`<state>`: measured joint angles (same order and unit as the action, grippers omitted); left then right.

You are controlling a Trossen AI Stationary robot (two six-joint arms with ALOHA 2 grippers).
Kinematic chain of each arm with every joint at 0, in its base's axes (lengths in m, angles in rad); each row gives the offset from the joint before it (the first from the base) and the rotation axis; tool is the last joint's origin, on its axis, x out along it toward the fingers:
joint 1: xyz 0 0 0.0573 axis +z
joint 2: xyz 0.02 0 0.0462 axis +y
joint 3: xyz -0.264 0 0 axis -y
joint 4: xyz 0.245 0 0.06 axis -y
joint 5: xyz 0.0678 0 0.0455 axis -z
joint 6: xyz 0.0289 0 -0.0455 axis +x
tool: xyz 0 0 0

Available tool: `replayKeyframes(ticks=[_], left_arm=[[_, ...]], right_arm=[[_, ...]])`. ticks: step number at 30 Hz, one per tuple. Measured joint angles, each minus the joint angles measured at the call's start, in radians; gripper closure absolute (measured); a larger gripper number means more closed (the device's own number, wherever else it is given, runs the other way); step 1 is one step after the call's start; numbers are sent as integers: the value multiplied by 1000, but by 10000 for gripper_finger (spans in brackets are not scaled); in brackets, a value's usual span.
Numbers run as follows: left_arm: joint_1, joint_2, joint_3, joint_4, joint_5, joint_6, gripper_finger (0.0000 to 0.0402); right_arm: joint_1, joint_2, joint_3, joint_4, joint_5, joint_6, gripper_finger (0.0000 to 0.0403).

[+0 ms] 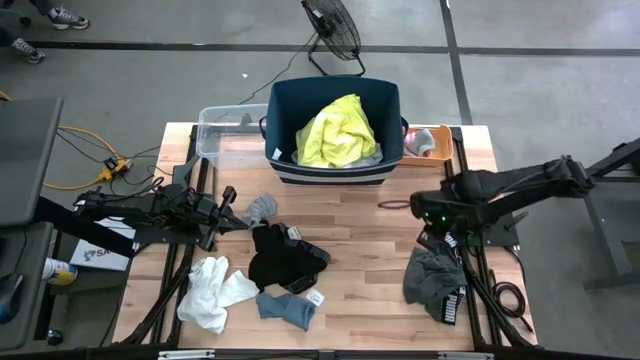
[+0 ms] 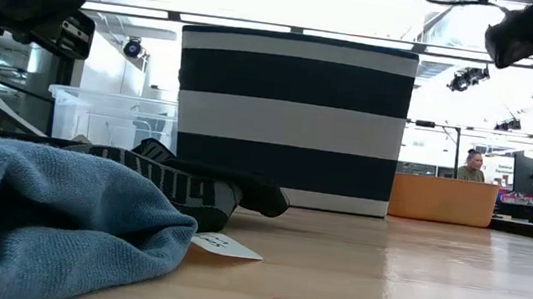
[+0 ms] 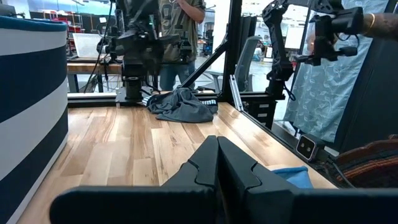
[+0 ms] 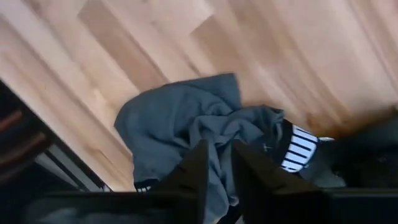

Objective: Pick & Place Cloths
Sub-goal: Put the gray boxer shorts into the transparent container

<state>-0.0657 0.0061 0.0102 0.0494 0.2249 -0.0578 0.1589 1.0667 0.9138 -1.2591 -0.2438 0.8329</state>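
Cloths lie scattered across the wooden worktop, with the sorting job barely begun: only a neon yellow shirt sits inside the navy striped tub at the top centre of the high view, a sliver of pale fabric showing beside it. Left on the boards are a white sock bundle at lower left, a black pile in the centre, a grey sock above it, a blue sock near the bottom edge, and the dark grey shorts crumpled at lower right, their striped waistband label turned up. The right hand hangs directly over the shorts, its fingers parted only narrowly and holding nothing, the cloth lying loose below them. The left hand, at middle left of the high view, is fully closed and empty, waiting above bare wood. By this showing, five pieces remain to be moved, with the shorts the likeliest next.
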Motion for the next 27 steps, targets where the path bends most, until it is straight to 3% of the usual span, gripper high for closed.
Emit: replayKeyframes(ticks=[7,13,20,27], left_arm=[[0,0,0,0,0,0,400],[0,0,0,0,0,0,400],[0,0,0,0,0,0,400],[0,0,0,0,0,0,400]], right_arm=[[154,54,0,94,27,-89,211],[235,176,0,96,-21,-103,146],[315,339,0,93,-126,-146,121],[390,480,0,90,-127,-219,120]])
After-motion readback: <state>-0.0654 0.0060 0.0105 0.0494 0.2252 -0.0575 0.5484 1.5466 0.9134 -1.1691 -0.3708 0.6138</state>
